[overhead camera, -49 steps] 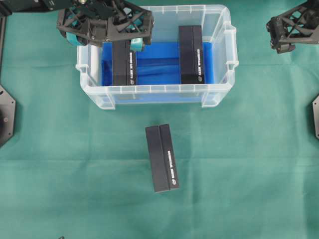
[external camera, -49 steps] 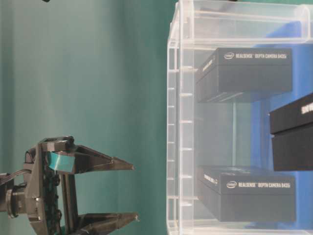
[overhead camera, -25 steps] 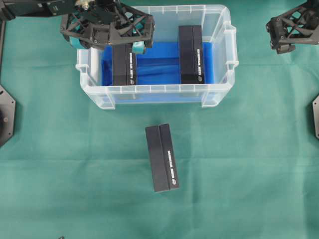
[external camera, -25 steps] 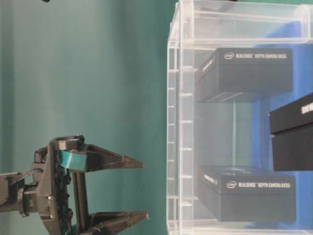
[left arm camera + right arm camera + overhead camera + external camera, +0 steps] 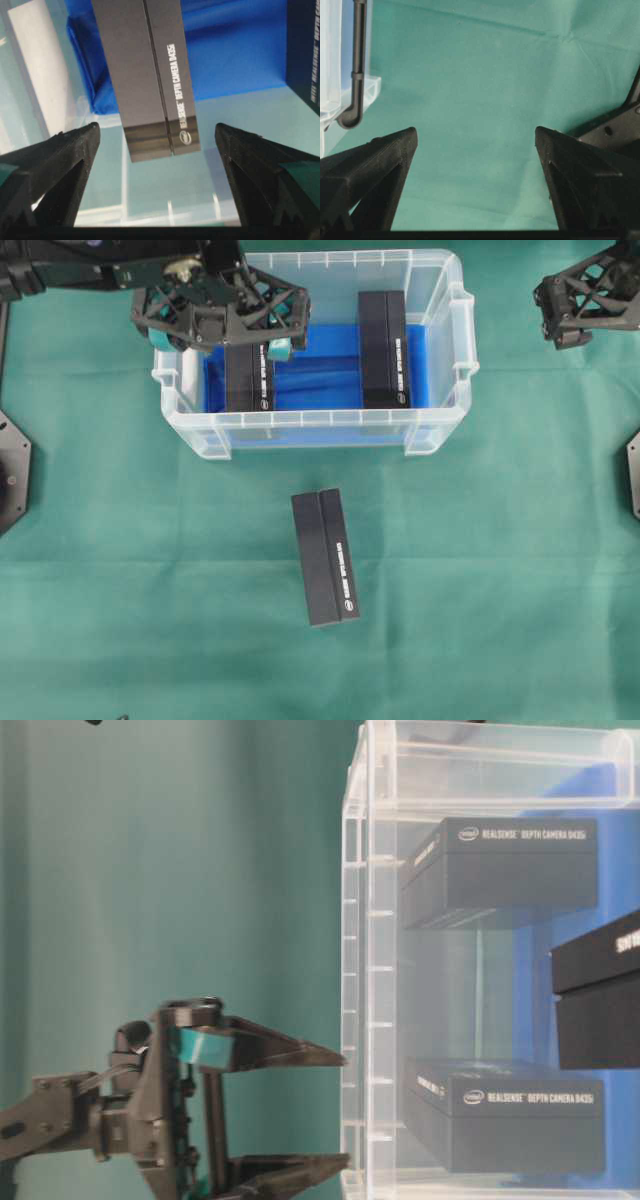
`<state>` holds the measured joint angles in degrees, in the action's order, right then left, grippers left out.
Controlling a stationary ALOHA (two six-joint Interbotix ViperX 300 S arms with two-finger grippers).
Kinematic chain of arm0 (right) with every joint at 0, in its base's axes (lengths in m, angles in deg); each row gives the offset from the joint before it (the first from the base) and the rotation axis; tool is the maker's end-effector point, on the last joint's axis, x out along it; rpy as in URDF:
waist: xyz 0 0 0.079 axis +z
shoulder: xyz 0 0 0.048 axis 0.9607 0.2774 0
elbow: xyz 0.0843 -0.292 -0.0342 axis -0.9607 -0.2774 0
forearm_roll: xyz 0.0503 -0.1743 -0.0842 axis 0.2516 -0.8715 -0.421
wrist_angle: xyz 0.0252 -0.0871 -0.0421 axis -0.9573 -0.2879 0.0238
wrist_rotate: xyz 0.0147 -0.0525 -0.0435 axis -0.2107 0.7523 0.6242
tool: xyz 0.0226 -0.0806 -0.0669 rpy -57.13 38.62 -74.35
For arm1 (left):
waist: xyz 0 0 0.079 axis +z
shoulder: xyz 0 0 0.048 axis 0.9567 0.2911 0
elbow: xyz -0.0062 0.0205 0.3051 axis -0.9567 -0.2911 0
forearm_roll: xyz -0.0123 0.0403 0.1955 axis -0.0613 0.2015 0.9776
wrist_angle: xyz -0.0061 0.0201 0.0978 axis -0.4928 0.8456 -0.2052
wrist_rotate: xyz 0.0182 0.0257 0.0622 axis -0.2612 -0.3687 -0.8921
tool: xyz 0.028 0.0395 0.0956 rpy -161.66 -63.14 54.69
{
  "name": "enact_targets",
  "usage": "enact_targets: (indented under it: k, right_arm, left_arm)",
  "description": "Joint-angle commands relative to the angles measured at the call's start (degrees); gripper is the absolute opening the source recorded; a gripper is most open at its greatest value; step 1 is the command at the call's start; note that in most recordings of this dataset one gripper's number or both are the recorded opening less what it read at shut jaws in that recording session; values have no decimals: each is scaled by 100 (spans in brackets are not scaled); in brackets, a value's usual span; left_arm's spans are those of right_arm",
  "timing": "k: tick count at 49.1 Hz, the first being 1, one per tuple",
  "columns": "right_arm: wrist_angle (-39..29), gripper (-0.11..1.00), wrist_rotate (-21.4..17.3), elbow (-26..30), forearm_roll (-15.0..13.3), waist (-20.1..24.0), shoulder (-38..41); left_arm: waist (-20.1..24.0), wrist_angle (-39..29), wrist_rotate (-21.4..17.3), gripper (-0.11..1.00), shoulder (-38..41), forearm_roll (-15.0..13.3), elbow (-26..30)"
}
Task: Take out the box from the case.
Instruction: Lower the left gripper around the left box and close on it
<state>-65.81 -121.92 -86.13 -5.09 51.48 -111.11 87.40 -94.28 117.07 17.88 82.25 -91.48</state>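
Case (image 5: 455,315), clear plastic, blue cloth (image 5: 310,365) lining its floor, standing on green cloth (image 5: 150,570) toward the far side of the overhead view. Contents: two black boxes standing on edge, one by the case's left wall, left box (image 5: 248,380), its far end hidden under the left gripper (image 5: 232,325); one toward the case's right wall, right box (image 5: 383,350), seen whole. Third box (image 5: 324,557) outside, near the case's front wall, standing slightly askew. Left gripper hangs over the case's left rear corner, jaws spread wide and holding nothing; in the left wrist view the two fingers (image 5: 55,160) flank the near end of the left box without touching it, and the box's far end is cut off by the frame. Lettering on the box is sharp there; it also reads clearly in the table-level view through the case wall. Right gripper (image 5: 575,302) off to the case's right, over bare cloth, partly cut off by the frame edge, jaws wide apart and empty. Table-level view crops the case's far side and one box.
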Motion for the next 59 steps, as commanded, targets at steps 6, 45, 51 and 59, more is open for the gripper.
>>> enact_targets:
  k: [6,45,51,59]
  right_arm:
    - [18,94,0,26,0,26,-53]
    - [229,94,9,-18,0,88,-53]
    - [290,94,0,-18,9,88,-53]
    - [352,94,9,-18,62,88,-53]
  left_arm:
    - [26,299,123,95,-9,18,-167]
    - [70,1099,439,95,308,18,-835]
    - [70,1274,457,95,352,18,-905]
    - [70,1380,466,95,439,18,-914]
